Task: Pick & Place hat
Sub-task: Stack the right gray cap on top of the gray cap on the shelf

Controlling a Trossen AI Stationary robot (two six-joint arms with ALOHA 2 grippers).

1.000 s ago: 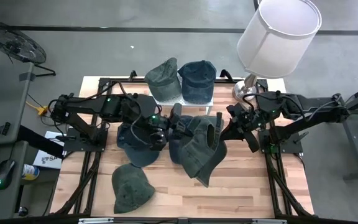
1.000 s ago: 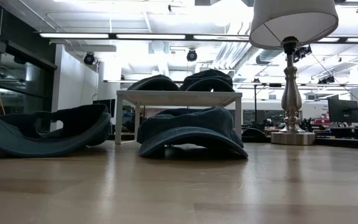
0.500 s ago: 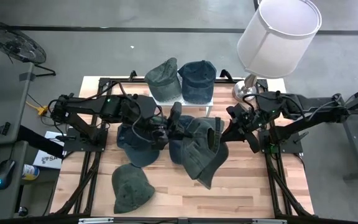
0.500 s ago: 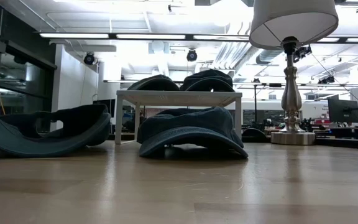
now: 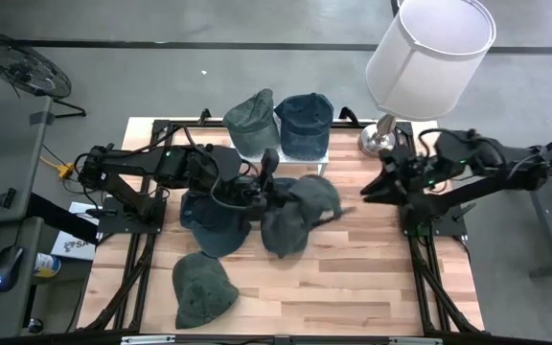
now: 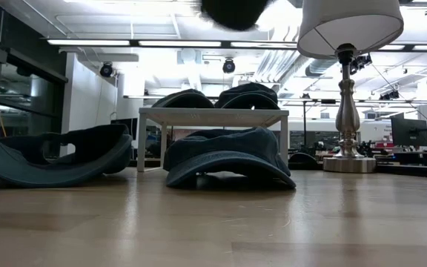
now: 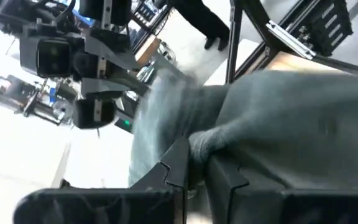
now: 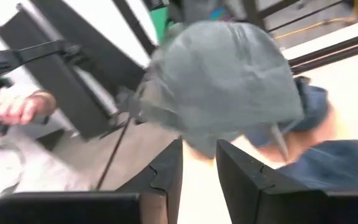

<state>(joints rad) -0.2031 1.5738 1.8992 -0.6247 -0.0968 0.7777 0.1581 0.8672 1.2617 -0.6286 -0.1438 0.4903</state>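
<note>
- High view, positions referenced to the white stand [image 5: 281, 151] at the table's far edge: two hats [image 5: 281, 123] already rest on top of it, so part of the job appears done
- One green cap [image 5: 202, 288] lies well in front of the stand towards the left; a dark blue cap [image 5: 209, 218] lies nearer, in front-left
- The left gripper [image 5: 264, 191] hangs just in front of the stand, jaws clamped on a fold of the grey-green hat [image 5: 300, 213], which is raised off the table
- The right gripper [image 5: 372, 190] sits to the stand's right, jaws apart and empty, clear of the hat
- Remaining, as judged: carry the held hat to the stand, release, then fetch the loose caps
</note>
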